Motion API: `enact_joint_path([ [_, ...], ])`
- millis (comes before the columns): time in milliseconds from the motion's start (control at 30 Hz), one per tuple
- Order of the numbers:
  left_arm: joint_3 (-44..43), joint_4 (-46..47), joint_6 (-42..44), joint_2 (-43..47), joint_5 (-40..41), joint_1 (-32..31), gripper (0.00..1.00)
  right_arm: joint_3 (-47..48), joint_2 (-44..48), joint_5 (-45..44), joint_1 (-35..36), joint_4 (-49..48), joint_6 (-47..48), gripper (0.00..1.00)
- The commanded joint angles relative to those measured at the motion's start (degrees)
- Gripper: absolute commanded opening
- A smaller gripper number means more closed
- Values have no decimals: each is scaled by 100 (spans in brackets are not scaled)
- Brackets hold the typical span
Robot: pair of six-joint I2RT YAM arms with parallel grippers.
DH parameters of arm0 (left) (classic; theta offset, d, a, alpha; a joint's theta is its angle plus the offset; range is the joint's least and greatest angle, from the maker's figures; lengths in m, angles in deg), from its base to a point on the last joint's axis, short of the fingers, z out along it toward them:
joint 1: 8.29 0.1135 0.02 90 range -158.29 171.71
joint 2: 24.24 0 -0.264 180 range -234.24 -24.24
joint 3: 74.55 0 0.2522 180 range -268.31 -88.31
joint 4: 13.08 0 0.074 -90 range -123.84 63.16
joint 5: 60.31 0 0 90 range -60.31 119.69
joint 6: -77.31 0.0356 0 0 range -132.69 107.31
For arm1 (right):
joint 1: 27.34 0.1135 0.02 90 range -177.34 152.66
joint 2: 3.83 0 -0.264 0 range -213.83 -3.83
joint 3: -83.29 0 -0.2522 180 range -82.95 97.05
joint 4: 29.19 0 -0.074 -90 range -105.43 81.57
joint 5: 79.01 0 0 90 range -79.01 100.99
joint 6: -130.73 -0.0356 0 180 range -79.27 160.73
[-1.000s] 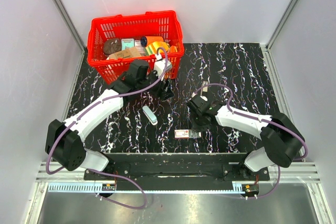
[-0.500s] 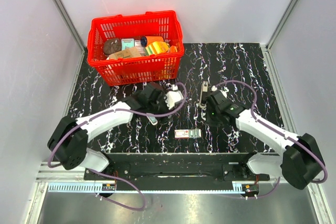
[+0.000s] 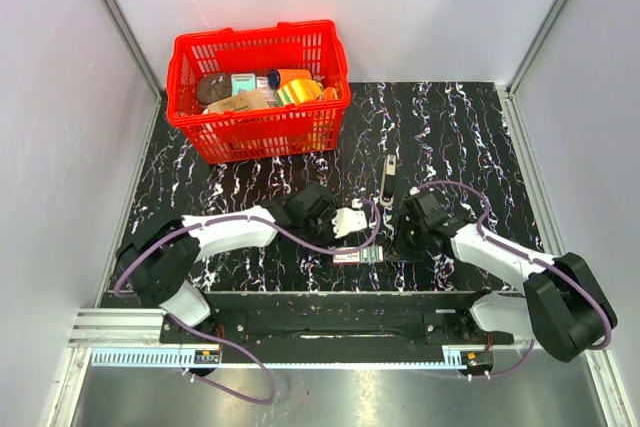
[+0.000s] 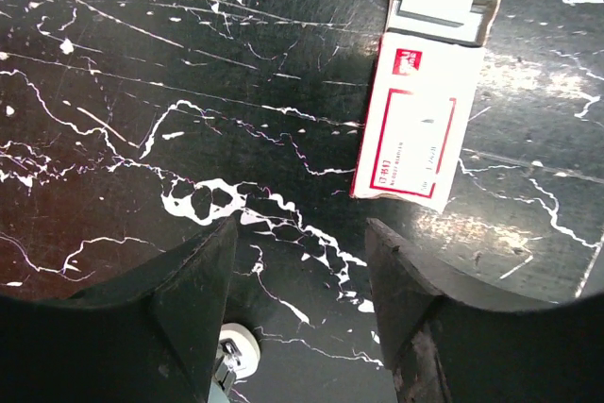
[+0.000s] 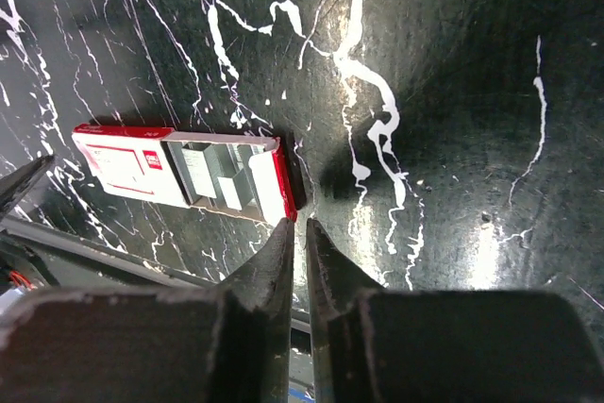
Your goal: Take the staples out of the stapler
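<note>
Stapler (image 3: 387,182) lies on tabletop (image 3: 450,127), beyond the open staple box (image 3: 358,255), untouched. Left end effector (image 4: 302,233) spread, empty, just beside box. Right end effector (image 5: 297,228) pressed together, empty, at box's right end.

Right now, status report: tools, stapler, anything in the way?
Left tool open, near staple box. Right tool shut, empty, beside it. Stapler lies apart, ungripped. Nothing blocking.
</note>
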Motion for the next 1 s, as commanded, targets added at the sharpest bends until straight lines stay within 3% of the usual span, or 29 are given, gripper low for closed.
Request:
enact_joint_path([
  [0,-1,392,237,-189,347,-85,61,-154,212,444,-165,-571,-179,15],
  [233,-71,392,343,-338,487,-199,61,-330,204,602,-350,-808,-153,19],
  [967,-379,330,272,-664,611,-490,60,-585,-341,971,-403,-1564,-232,15],
])
